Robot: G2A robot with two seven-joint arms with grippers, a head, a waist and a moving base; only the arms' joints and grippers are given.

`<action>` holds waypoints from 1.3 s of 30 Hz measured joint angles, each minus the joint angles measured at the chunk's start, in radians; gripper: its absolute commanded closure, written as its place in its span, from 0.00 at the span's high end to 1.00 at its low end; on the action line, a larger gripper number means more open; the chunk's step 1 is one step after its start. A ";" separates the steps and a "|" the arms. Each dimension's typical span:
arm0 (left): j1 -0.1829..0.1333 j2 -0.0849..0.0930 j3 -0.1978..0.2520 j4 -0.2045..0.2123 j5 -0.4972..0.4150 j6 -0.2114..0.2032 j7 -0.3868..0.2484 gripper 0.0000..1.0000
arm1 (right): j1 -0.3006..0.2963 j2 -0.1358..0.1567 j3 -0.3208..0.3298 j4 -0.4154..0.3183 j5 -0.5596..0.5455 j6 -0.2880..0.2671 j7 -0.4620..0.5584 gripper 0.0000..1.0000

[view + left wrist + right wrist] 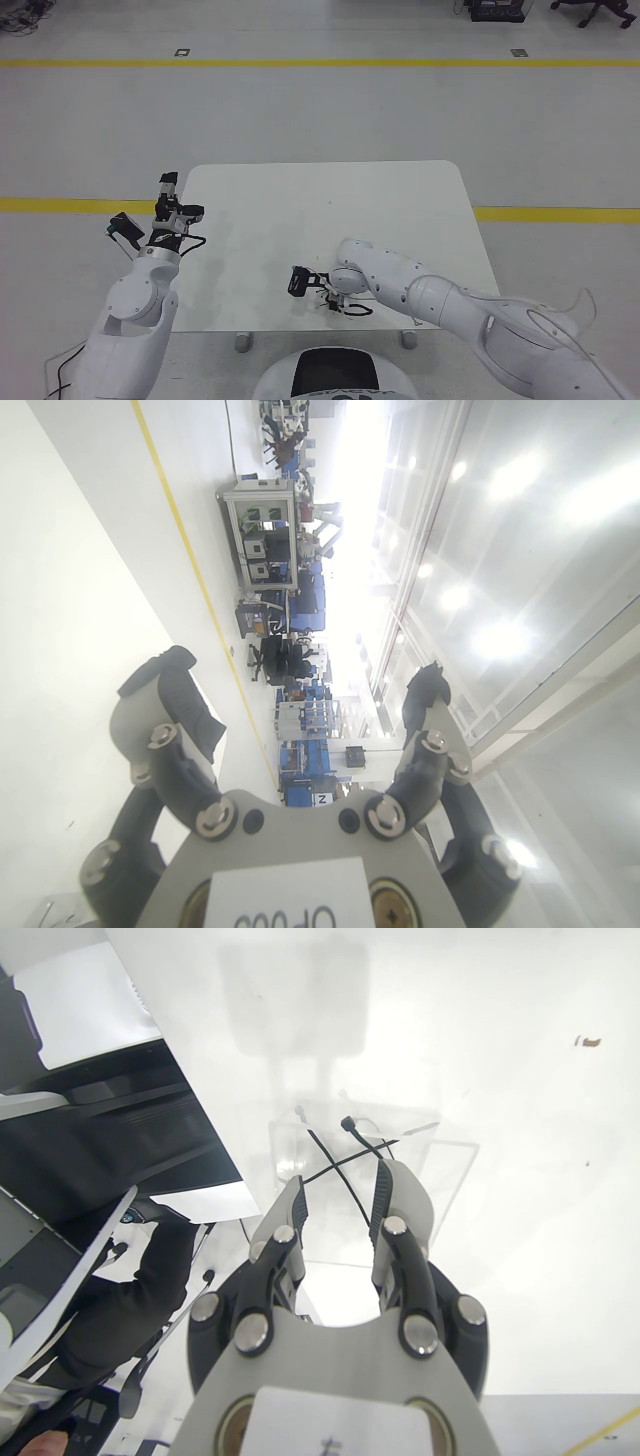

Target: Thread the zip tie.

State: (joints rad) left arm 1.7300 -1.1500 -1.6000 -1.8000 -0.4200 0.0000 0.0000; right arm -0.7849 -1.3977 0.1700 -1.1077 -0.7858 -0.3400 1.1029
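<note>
My right fingers (300,1198) hang open over thin black plastic zip ties (346,1123) crossed in a clear tray (440,1168) at the white surface's (320,200) 6 o'clock, so I should pinch one strap only, left fingers (175,700) open at 9 o'clock.

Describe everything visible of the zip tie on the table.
The zip tie is thin, black and looks like flexible plastic. In the right wrist view two strands cross in an X, one ending in a small blocky head; whether they are one tie or two is unclear. It lies near the table's robot-side edge, over a clear plastic piece, between the right gripper's open fingers. Contact cannot be judged.
</note>
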 measured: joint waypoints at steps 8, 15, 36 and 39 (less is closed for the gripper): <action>0.000 0.000 0.000 0.000 0.000 0.000 0.000 1.00 | 0.000 -0.020 0.000 0.031 0.003 0.000 0.010 0.28; 0.000 0.000 0.000 0.000 0.000 0.000 0.000 1.00 | -0.001 -0.034 0.000 0.055 0.003 0.000 0.012 0.24; 0.000 0.000 0.000 0.000 0.000 0.000 0.000 1.00 | -0.001 -0.069 0.000 0.110 0.011 0.000 0.023 0.23; 0.000 0.000 0.000 0.000 0.000 0.000 0.000 1.00 | -0.002 -0.074 0.000 0.118 0.011 0.000 0.022 0.19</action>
State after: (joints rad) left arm 1.7300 -1.1500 -1.6000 -1.8000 -0.4200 0.0000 0.0000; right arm -0.7866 -1.4713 0.1700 -0.9899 -0.7751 -0.3400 1.1253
